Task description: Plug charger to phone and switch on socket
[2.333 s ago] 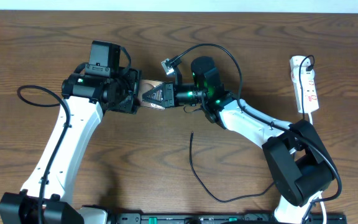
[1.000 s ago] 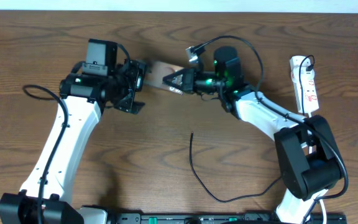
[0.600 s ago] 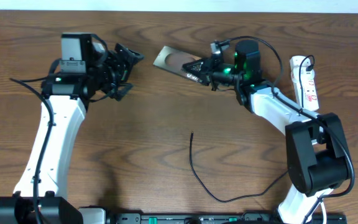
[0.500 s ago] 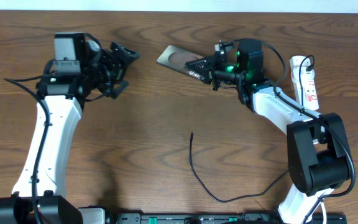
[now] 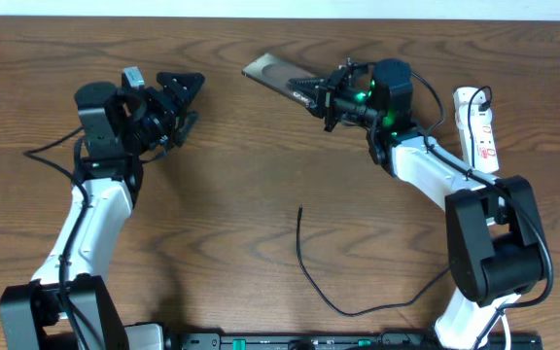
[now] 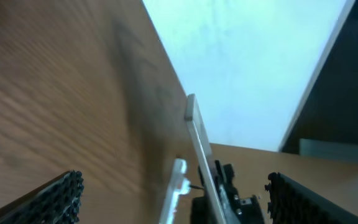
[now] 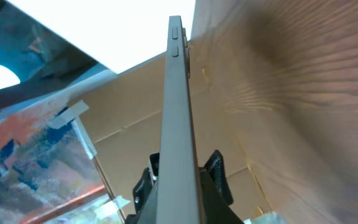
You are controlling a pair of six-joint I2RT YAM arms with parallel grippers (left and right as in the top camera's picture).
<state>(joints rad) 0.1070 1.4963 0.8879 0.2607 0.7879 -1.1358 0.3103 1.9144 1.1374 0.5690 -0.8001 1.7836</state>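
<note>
The right gripper (image 5: 306, 94) pinches one end of the phone (image 5: 268, 70) near the far edge of the desk. The phone is tilted. The left gripper (image 5: 185, 100) is spread wide with nothing in it, toward the far left corner. The charger (image 5: 304, 261) lies loose near the front edge. The socket (image 5: 480, 131) sits by the right edge.

The left gripper (image 6: 179, 200) gapes wide, fingers (image 6: 58, 198) at both lower corners. Ahead between them, the phone (image 6: 198, 140) shows edge-on over the counter (image 6: 55, 93).
</note>
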